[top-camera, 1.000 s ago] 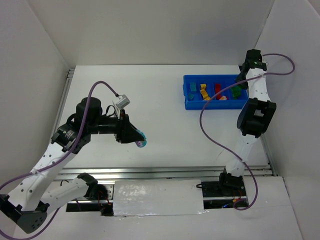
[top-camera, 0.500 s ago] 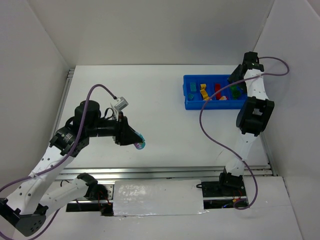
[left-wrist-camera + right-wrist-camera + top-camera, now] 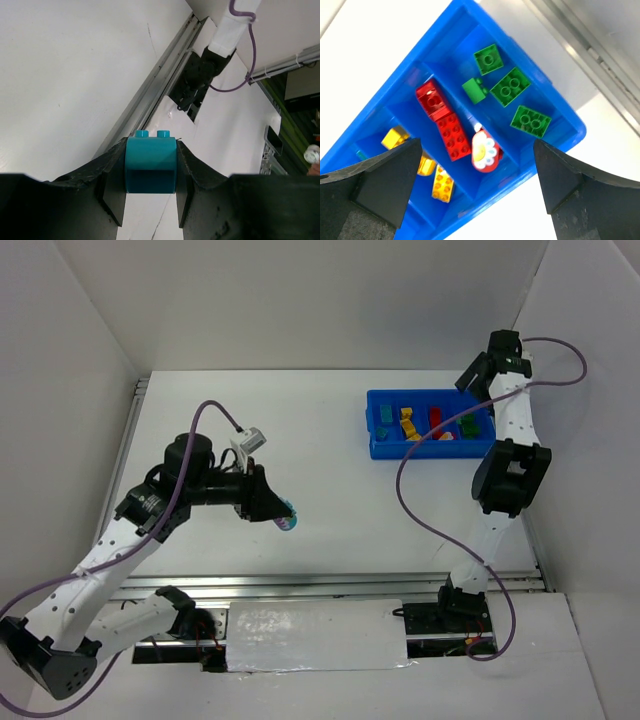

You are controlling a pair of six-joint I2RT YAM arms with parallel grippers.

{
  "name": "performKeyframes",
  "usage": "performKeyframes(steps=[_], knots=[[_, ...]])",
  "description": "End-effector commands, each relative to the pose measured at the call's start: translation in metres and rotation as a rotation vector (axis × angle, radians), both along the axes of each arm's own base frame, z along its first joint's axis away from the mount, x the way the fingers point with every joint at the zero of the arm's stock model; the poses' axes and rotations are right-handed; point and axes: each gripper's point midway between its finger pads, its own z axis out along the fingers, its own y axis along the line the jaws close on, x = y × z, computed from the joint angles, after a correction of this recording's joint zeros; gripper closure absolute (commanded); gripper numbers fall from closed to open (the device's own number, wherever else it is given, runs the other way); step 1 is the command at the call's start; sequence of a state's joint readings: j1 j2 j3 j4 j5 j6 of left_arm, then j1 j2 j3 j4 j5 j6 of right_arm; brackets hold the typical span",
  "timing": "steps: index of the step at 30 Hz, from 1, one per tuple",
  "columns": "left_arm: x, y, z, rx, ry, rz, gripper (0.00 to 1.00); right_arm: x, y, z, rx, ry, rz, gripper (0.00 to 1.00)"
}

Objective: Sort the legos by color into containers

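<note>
Overhead first: 1 blue tray [image 3: 430, 452] sits at the far R of the white tabletop [image 3: 330, 440]. 4 of its sections hold colour, L to R: teal, yellow, red, green. The right fingers [image 3: 470, 374] hang over the tray's R end; their gap can't be read from up here. The left fingers [image 3: 268, 506] are well apart from the tray, over the near-L part of the tabletop, w/ 1 cyan brick [image 3: 287, 524] at their tip.

Left wrist cam: the same 1 cyan brick [image 3: 151, 165], 2 studs on top, is pinched between the 2 black left fingers [image 3: 112, 187], one pad on each side, clamped tight on it. Behind it are the tabletop and 1 metal rail [image 3: 150, 95].

Right wrist cam: the 2 right fingers [image 3: 375, 185] are spread wide, nothing between them, w/ the tray [image 3: 530, 175] straight below.
- Green section: 4 green bricks [image 3: 510, 87].
- Red section: 2 red bricks [image 3: 454, 136] plus 1 red flower-face piece [image 3: 484, 151], touching the lower red one.
- Yellow section: 3 yellow bricks [image 3: 442, 184], 1 partly hidden by a finger.
- Section beyond that: mostly out of frame, contents unclear.
</note>
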State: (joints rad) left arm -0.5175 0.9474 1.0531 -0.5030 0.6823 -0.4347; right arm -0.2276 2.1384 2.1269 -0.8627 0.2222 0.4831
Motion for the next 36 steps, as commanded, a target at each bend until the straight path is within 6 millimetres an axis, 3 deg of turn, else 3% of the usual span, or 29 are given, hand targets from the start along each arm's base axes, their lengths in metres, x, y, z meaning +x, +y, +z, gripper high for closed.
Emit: performKeyframes(steps=[1, 3, 4, 5, 6, 7, 8, 9, 10, 11, 12, 13, 14, 16, 17, 18, 20, 22, 23, 29, 36], knots=[[0.019, -0.002, 0.011, -0.016, -0.043, 0.065, 1.00, -0.013, 0.013, 0.047, 0.017, -0.080, 0.010, 0.00], [0.035, 0.001, 0.002, 0.026, -0.020, 0.138, 1.00, -0.021, 0.037, 0.046, 0.040, -0.091, 0.047, 0.00], [0.046, 0.003, -0.002, 0.050, -0.018, 0.190, 1.00, -0.032, 0.050, 0.074, 0.033, -0.155, 0.074, 0.00], [0.052, 0.002, -0.003, 0.057, -0.013, 0.208, 1.00, -0.043, 0.062, 0.063, 0.040, -0.132, 0.092, 0.00], [0.059, -0.001, -0.002, 0.052, -0.017, 0.211, 1.00, -0.044, 0.081, 0.075, 0.041, -0.183, 0.129, 0.00], [0.066, -0.009, -0.003, 0.052, -0.001, 0.193, 1.00, -0.058, 0.094, 0.101, 0.047, -0.252, 0.164, 0.00], [0.069, -0.014, -0.002, 0.044, 0.004, 0.177, 1.00, -0.066, 0.117, 0.086, 0.115, -0.244, 0.239, 0.00], [0.079, -0.022, 0.001, 0.032, 0.003, 0.165, 1.00, -0.080, 0.141, 0.106, 0.152, -0.301, 0.330, 0.00], [0.083, -0.028, 0.002, 0.023, 0.005, 0.151, 1.00, -0.090, 0.165, 0.108, 0.210, -0.317, 0.433, 0.00], [0.081, -0.035, 0.007, -0.005, 0.016, 0.103, 1.00, -0.106, 0.190, 0.083, 0.293, -0.280, 0.535, 0.00], [0.087, -0.042, 0.011, -0.022, 0.016, 0.083, 1.00, -0.123, 0.238, 0.104, 0.433, -0.375, 0.797, 0.00], [0.089, -0.048, 0.021, -0.061, -0.005, 0.058, 1.00, -0.154, 0.276, 0.124, 0.509, -0.440, 0.987, 0.01], [0.082, -0.055, 0.029, -0.107, 0.012, 0.001, 1.00, -0.173, 0.300, 0.122, 0.578, -0.489, 1.128, 0.00], [0.080, -0.065, 0.053, -0.207, -0.023, -0.054, 1.00, -0.246, 0.348, 0.146, 0.701, -0.549, 1.450, 0.00], [0.077, -0.067, 0.060, -0.242, -0.032, -0.078, 1.00, -0.264, 0.358, 0.158, 0.697, -0.610, 1.557, 0.00], [0.065, -0.068, 0.065, -0.280, -0.038, -0.143, 1.00, -0.298, 0.365, 0.174, 0.719, -0.653, 1.691, 0.01], [0.057, -0.071, 0.088, -0.370, -0.082, -0.195, 1.00, -0.336, 0.378, 0.172, 0.838, -0.619, 1.789, 0.00], [0.042, -0.070, 0.093, -0.414, -0.057, -0.263, 1.00, -0.356, 0.381, 0.186, 0.834, -0.708, 1.890, 0.01], [0.038, -0.069, 0.102, -0.446, -0.102, -0.291, 1.00, -0.361, 0.385, 0.182, 0.863, -0.691, 1.880, 0.01], [0.029, -0.071, 0.098, -0.436, -0.081, -0.329, 1.00, -0.373, 0.400, 0.193, 0.838, -0.774, 1.862, 0.03], [0.024, -0.071, 0.105, -0.457, -0.080, -0.344, 1.00, -0.347, 0.410, 0.193, 0.821, -0.812, 1.716, 0.16]])
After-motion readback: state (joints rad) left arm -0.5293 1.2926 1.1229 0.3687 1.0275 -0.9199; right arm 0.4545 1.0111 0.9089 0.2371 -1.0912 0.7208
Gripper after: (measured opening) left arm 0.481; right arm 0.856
